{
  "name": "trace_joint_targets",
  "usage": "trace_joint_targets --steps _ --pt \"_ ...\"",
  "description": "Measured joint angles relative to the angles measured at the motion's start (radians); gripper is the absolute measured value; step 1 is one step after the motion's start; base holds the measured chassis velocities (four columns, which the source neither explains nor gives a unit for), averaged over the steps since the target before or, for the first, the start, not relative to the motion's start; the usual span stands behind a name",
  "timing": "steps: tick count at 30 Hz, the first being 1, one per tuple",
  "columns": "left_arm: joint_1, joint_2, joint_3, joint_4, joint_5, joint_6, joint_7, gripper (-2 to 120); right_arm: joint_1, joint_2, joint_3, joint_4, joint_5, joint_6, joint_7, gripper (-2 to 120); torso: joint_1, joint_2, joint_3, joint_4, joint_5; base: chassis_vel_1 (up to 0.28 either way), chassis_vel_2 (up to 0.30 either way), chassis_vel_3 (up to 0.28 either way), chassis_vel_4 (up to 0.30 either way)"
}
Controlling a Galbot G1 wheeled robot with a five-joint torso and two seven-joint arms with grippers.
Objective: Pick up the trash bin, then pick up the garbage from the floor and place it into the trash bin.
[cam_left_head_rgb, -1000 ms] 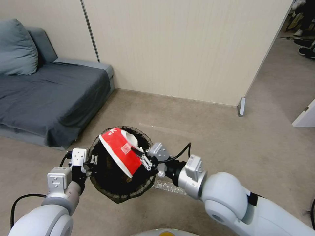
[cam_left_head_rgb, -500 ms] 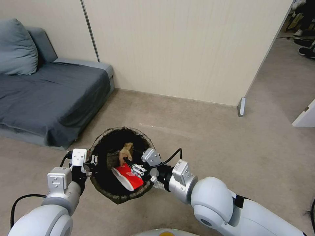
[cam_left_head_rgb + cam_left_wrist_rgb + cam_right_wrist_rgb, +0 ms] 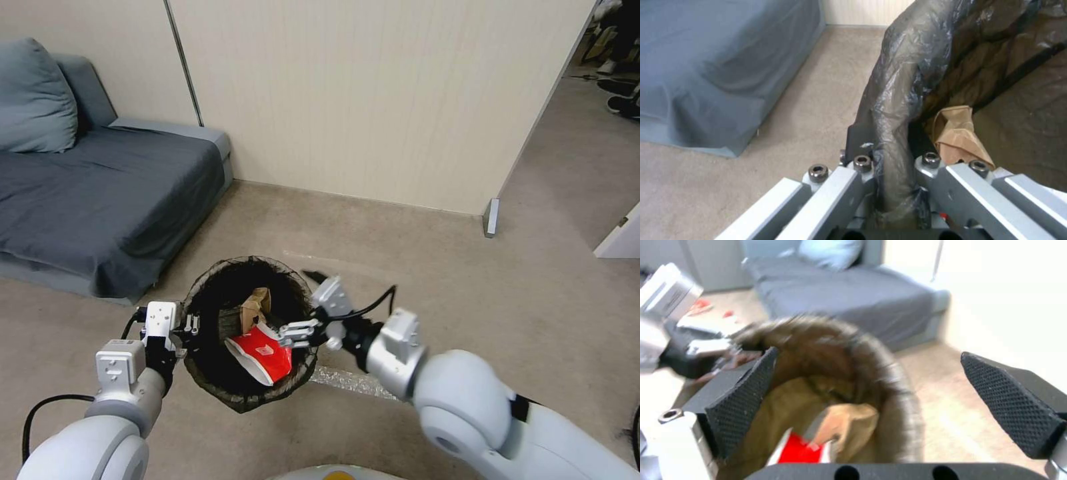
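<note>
The left gripper (image 3: 889, 186) was clamped on the bagged rim of the trash bin (image 3: 200, 370), held above beige carpet (image 3: 413, 267). The right gripper (image 3: 303, 303) hung wide open and empty just over the bin's far-right rim; below it lay a red carton (image 3: 263, 350) and brown paper bag (image 3: 253, 307). Open carpet spread beyond; a grey sofa (image 3: 100, 193) stood leftward.

The trash bin (image 3: 248, 397) is held above the floor right before me, a carton (image 3: 261, 355) and paper bag (image 3: 255, 305) inside it. My left gripper (image 3: 189, 329) is at its left rim, my right gripper (image 3: 301, 305) at its right rim. A sofa (image 3: 100, 200) lies behind, to my left.
</note>
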Motion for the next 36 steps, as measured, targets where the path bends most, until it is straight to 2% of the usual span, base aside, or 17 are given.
trace_joint_targets --steps 2,5,6,8,9,12,13,15,19,23,27,36 --pt "0.000 0.000 -0.002 0.000 0.000 0.000 0.000 1 -0.035 -0.003 0.032 0.013 -0.015 0.030 0.016 100 0.000 0.000 0.000 0.0000 0.0000 0.000 0.000 0.000 0.000" --pt "-0.001 -0.003 -0.009 0.000 -0.001 -0.001 0.000 1 -0.148 0.025 0.158 0.008 -0.088 0.123 0.035 100 0.000 0.000 0.000 0.0004 -0.0001 0.000 0.000 0.000 0.000" --pt "-0.001 -0.003 -0.009 0.000 -0.001 -0.001 0.000 1 -0.148 0.025 0.158 0.008 -0.088 0.123 0.035 100 0.000 0.000 0.000 0.0004 -0.0001 0.000 0.000 0.000 0.000" --pt "0.000 -0.002 -0.013 0.000 -0.002 -0.002 0.000 1 -0.238 0.073 0.263 -0.018 -0.172 0.182 0.035 100 0.000 0.000 0.000 0.0002 0.0002 0.000 0.000 0.000 0.000" --pt "0.000 -0.002 -0.013 0.000 -0.002 -0.002 0.000 1 -0.238 0.073 0.263 -0.018 -0.172 0.182 0.035 100 0.000 0.000 0.000 0.0002 0.0002 0.000 0.000 0.000 0.000" --pt "0.001 0.002 -0.020 0.000 -0.006 -0.003 0.002 1 -0.347 0.158 0.398 -0.045 -0.293 0.256 0.024 100 0.000 0.000 0.000 0.0000 0.0001 0.000 0.000 0.000 0.000" --pt "0.001 0.002 -0.020 0.000 -0.006 -0.003 0.002 1 -0.347 0.158 0.398 -0.045 -0.293 0.256 0.024 100 0.000 0.000 0.000 0.0000 0.0001 0.000 0.000 0.000 0.000" --pt "0.002 0.003 -0.026 0.000 -0.009 -0.003 0.003 1 -0.420 0.224 0.476 -0.055 -0.366 0.304 0.013 100 0.000 0.000 0.000 0.0003 0.0000 0.000 0.000 0.000 0.000" --pt "0.002 0.003 -0.029 0.000 -0.012 -0.004 0.004 1 -0.488 0.281 0.527 -0.064 -0.413 0.348 0.011 100 0.000 0.000 0.000 0.0001 -0.0001 0.000 0.000 0.000 0.000" --pt "0.002 0.002 -0.032 0.000 -0.013 -0.006 0.005 1 -0.599 0.379 0.591 -0.065 -0.474 0.382 0.011 100 0.000 0.000 0.000 -0.0001 -0.0002 0.000 0.000 0.000 0.000" --pt "0.001 0.001 -0.032 0.000 -0.022 -0.006 0.004 1 -0.653 0.412 0.606 -0.052 -0.482 0.401 0.015 100 0.000 0.000 0.000 0.0002 -0.0002 0.000 0.000 0.000 0.000" --pt "0.003 -0.001 -0.035 0.000 -0.029 -0.002 0.003 1 -0.673 0.433 0.623 -0.048 -0.489 0.410 0.014 100 0.000 0.000 0.000 0.0003 -0.0001 0.000 0.000 0.000 0.000"
